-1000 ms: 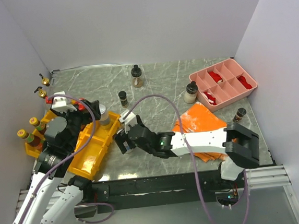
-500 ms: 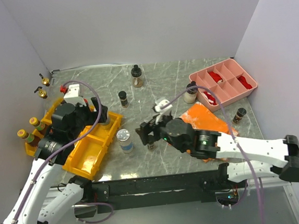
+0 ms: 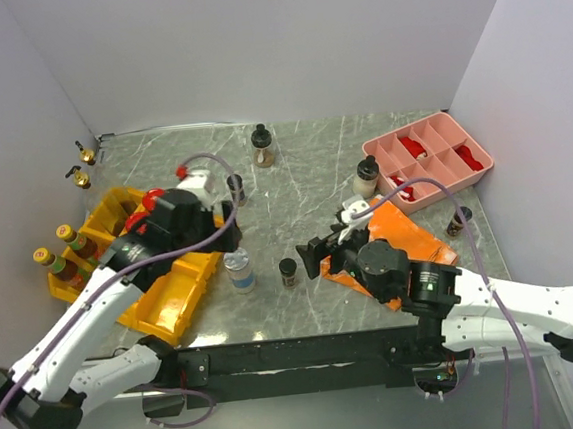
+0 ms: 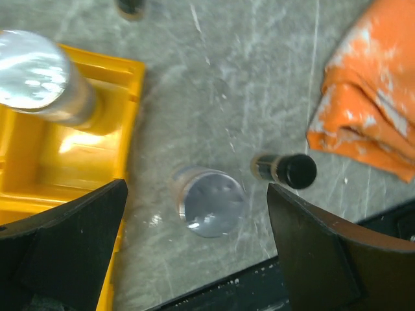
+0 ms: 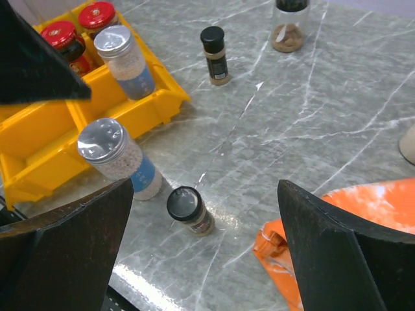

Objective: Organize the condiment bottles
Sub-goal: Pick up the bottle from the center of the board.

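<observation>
1. Condiment bottles stand scattered over the table [image 3: 303,173]. Every one I can make out is upright, with its long axis vertical and its cap up.
2. Near the front edge, a silver-capped shaker [image 3: 238,271] with a blue label stands on the table just beside the yellow bin [image 3: 174,307]. A small black-capped bottle [image 3: 289,271] stands near it on the right, not touching it.
3. A second silver-capped shaker [image 5: 123,58] stands upright inside that bin, with two red-capped jars [image 5: 97,14] close behind it. I cannot tell whether they share a compartment.
4. Further back, a slim black-capped bottle [image 3: 235,187] stands alone, and a wider black-topped jar [image 3: 262,146] with tan contents stands near the rear wall.
5. To the right, a black-topped bottle [image 3: 366,176] with pale contents stands just beside the pink tray [image 3: 446,117]. A dark bottle [image 3: 458,221] stands at the right edge of the orange cloth [image 3: 398,230].
6. At the far left, two yellow-topped bottles [image 3: 65,235] stand in a bin by the wall, and two gold-spout bottles [image 3: 84,152] stand at the back corner.
7. The left claw [image 4: 196,194] hovers above the front shaker, whose cap shows between the fingers. Its jaws are spread wide and grip nothing.
8. The right claw [image 5: 205,194] is held up over the edge of the orange cloth and faces the small black-capped bottle. Its jaws are also wide apart and empty.
</observation>
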Tool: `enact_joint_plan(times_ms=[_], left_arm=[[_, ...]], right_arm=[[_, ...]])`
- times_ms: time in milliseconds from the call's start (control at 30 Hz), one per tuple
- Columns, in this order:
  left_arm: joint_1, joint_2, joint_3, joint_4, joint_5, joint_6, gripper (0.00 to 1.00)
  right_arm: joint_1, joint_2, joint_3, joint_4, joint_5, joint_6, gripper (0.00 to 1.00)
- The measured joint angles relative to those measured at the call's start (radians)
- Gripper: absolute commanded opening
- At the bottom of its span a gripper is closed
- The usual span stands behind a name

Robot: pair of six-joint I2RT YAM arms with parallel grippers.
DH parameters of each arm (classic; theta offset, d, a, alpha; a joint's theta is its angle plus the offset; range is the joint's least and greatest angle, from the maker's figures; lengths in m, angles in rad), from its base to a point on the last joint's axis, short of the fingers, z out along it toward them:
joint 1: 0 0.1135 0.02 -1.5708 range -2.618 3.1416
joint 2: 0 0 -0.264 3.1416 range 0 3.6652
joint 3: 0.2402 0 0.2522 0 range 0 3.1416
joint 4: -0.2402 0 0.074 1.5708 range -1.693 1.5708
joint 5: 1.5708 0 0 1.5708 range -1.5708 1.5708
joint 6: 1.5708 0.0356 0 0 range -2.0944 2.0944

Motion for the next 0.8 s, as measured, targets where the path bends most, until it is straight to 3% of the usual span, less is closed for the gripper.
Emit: enact_joint_plan(times_ms=[167,600,700,800], left_arm=[[-0.156,0.098,0.001,-0.008,-0.08,-0.051,0.88],[-0.286,0.226,0.001,-0.064,-0.222,-0.127,0.83],[-0.298,0.236,-0.001,-0.063,-0.24,-0.133,0.77],[-0.303,0.257,-0.008,-0.064,-0.261,-0.143,0.62]], right_arm=[[-0.006,-0.065,-0.022,-0.018,0.021,-0.001,1.0],[-0.007,-0.206,-0.063,-0.031,0.04,0.001,1.0],[-0.008,-0.207,-0.075,-0.032,0.04,0.005,1.0],[-0.008,-0.205,-0.083,-0.034,0.04,0.006,1.0]])
